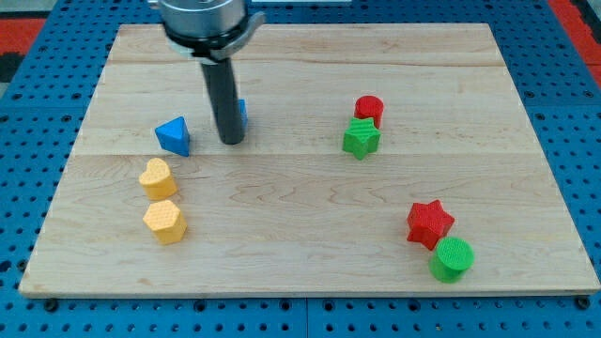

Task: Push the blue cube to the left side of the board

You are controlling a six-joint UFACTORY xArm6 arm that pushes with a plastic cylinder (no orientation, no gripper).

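Observation:
The blue cube (241, 114) is left of the board's middle, toward the view's top, mostly hidden behind the dark rod; only a blue sliver shows at the rod's right edge. My tip (230, 142) rests on the wooden board (310, 235), right in front of the cube and apparently touching it. A blue triangular block (174, 136) lies just to the left of my tip.
A yellow heart-like block (157, 177) and a yellow hexagonal block (164, 221) sit at the left. A red cylinder (369, 108) and green star (361, 138) are at right of centre. A red star (430, 223) and green cylinder (452, 259) lie at bottom right.

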